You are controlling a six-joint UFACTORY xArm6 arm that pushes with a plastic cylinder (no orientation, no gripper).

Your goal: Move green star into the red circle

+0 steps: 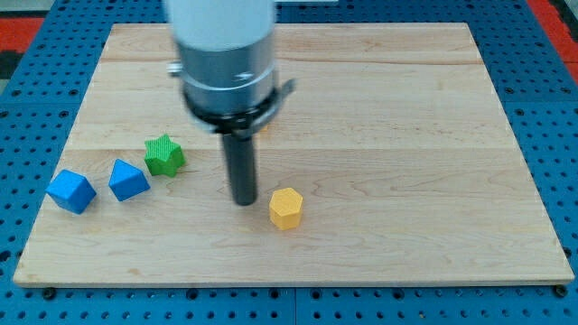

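The green star (163, 154) lies on the wooden board (379, 108), left of centre. My tip (244, 201) rests on the board to the right of the star and a little lower, well apart from it. The tip stands just left of a yellow hexagon block (286, 208), with a small gap between them. No red circle shows in the view; the arm's wide grey body (226, 63) hides part of the board's upper middle.
Two blue blocks lie at the view's left: one (128, 180) just below-left of the star, the other (71, 191) further left near the board's edge. A blue pegboard (551, 54) surrounds the board.
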